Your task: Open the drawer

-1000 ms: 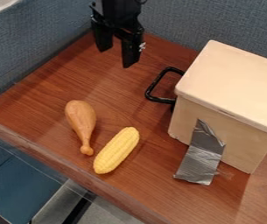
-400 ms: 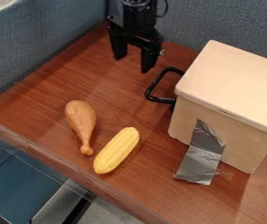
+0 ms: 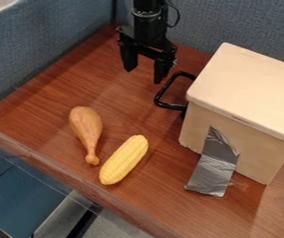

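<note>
On the wood-grained desk (image 3: 41, 111), a brown toy drumstick (image 3: 85, 128) lay at left with its narrow end toward the near edge, a yellow ear of toy corn (image 3: 124, 160) just beside it. Neither looked likely to block the pull. Above and beyond them, near the blue partition, the robot's black gripper (image 3: 145, 76) hung pointing down, its jaws parted wide with nothing between them. The right-hand tip in view was close by the black drawer handle (image 3: 165, 87) — whether the two touched could not be told. The handle jutted from the left side of a pale wooden drawer unit (image 3: 250, 88), which stood at right and appeared closed, a strip of silver tape (image 3: 213, 162) running down its near side onto the desk. The approach to the handle seemed the step in hand. The next move called for a slight shift toward the handle and down, to hook or straddle its bar, before a steady pull away from the unit, to the upper left — a tip set too high risked slipping off the bar.
</note>
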Motion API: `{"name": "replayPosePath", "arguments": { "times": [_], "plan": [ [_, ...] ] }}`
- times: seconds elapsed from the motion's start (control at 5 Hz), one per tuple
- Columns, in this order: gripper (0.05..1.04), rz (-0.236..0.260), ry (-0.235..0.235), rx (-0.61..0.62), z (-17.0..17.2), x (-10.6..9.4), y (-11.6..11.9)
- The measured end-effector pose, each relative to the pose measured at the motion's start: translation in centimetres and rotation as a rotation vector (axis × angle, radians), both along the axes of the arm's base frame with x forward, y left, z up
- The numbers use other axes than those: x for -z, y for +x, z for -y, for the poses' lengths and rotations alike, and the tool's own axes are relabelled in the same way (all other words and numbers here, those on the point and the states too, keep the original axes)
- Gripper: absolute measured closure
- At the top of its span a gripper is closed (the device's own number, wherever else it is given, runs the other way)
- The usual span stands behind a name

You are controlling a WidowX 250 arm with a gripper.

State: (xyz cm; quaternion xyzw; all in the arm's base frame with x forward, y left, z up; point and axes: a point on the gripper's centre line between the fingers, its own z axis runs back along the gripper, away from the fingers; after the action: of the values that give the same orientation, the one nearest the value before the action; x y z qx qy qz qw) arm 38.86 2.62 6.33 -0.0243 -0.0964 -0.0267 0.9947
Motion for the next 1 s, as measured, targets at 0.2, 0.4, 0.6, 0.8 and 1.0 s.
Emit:
{"name": "replayPosePath", "arguments": {
  "times": [0.2,0.4,0.6,0.8,1.0],
  "plan": [
    [0.083,0.015,-0.021,0.016,1.1,-0.3,0.4],
    [0.083,0.024,-0.025,0.025,1.6,-0.4,0.6],
    [0.083,0.002,-0.022,0.037,2.0,0.5,0.5],
    [0.083,0.002,-0.015,0.035,2.0,1.2,0.5],
    [0.128,-0.036,-0.017,0.03,2.0,2.9,0.3]
  ]
}}
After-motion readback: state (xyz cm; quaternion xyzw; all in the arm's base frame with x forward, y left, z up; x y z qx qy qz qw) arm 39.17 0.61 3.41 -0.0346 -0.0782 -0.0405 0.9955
